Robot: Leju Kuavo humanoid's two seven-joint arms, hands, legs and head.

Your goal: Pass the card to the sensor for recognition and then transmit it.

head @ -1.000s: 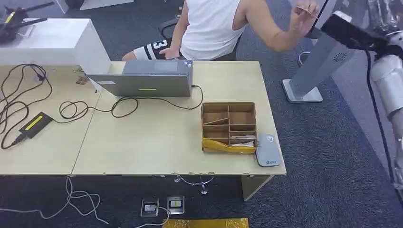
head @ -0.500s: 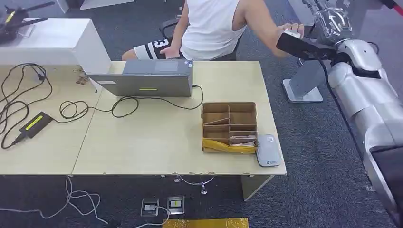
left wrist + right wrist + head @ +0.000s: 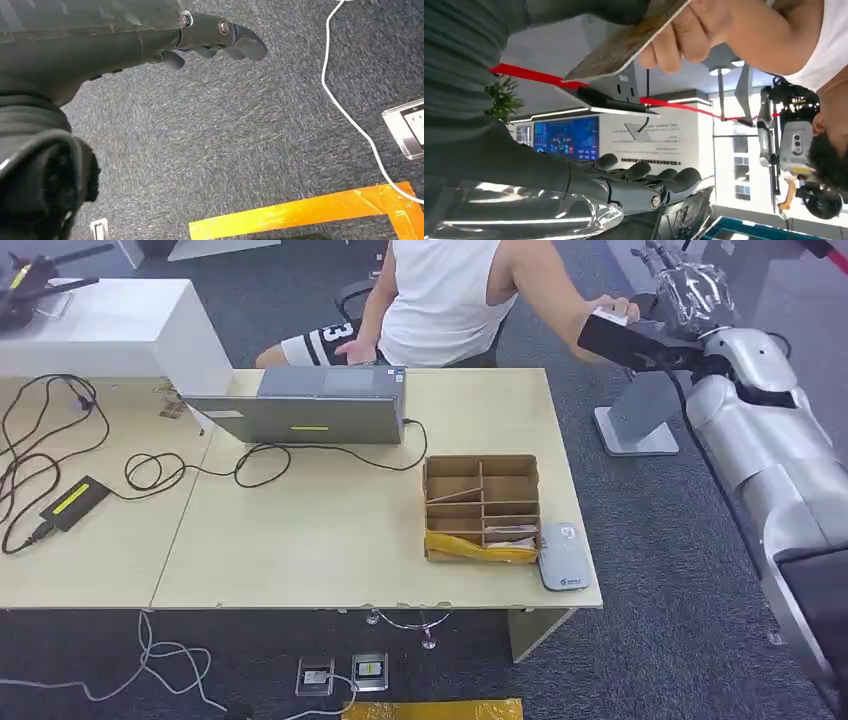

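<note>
A person's hand (image 3: 618, 310) holds a thin card (image 3: 624, 44) by one edge, next to my raised right hand (image 3: 690, 288), off the table's far right corner. In the right wrist view the card lies against the thumb side of that hand, and the dark fingers (image 3: 644, 185) stay stretched out well apart from it. The card (image 3: 607, 315) shows as a pale sliver in the head view. A grey card sensor (image 3: 563, 556) lies flat at the table's front right corner. My left hand (image 3: 215, 37) hangs over the carpet, holding nothing.
A cardboard divider box (image 3: 483, 502) with a yellow bag stands just left of the sensor. A laptop (image 3: 300, 410), cables (image 3: 150, 470) and a white box (image 3: 110, 330) occupy the back left of the table (image 3: 330, 540). A grey stand base (image 3: 632, 435) sits on the floor beneath my right arm.
My right arm swung in from the right edge and lowered its hand. The person's hand came down from higher up and brought the card to it. Little differs over the last half second.
</note>
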